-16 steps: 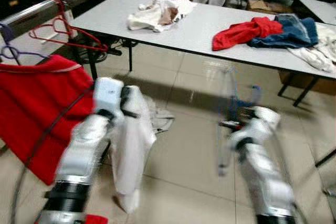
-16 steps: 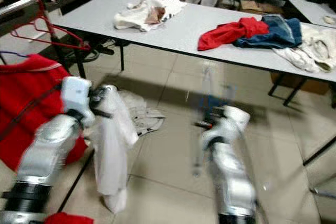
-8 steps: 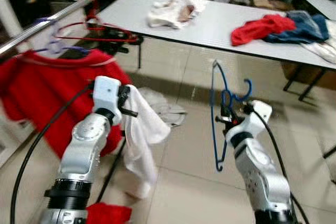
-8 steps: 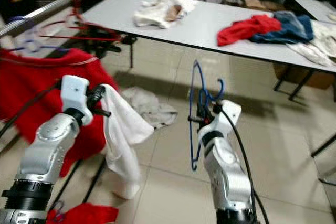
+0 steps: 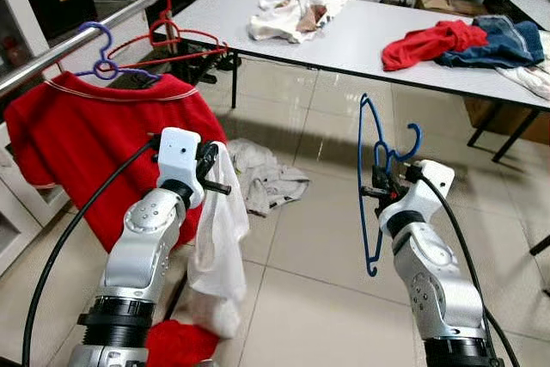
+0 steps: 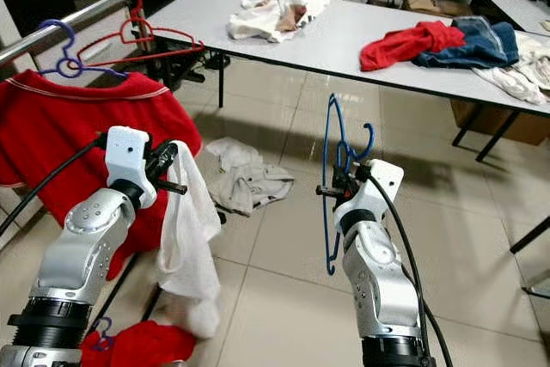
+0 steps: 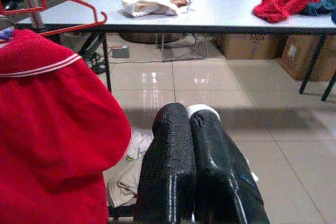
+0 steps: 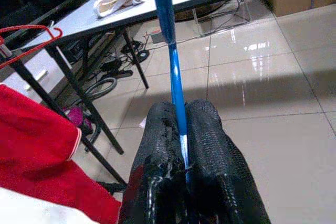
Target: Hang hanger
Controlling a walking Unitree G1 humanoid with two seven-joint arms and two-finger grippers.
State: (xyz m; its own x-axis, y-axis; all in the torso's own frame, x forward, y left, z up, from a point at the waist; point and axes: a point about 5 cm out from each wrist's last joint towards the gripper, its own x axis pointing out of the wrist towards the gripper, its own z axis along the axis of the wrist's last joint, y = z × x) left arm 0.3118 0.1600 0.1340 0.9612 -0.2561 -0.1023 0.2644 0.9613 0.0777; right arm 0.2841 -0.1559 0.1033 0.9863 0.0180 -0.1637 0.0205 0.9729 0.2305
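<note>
Your right gripper (image 8: 181,145) pinches the blue hanger (image 5: 371,186) upright, hook free for the rail (image 5: 77,49), while the left gripper (image 7: 191,129) clamps a white cloth (image 5: 219,247).

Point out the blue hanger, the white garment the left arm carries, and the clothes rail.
blue hanger (image 5: 368,204), left eye view, long side wire.
white garment (image 5: 219,238), left eye view, hanging fold.
clothes rail (image 5: 51,58), left eye view, bare bar.

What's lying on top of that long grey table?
On the table: a white clothes heap, a red garment and jeans. Anything beneath those piles is covered.
</note>
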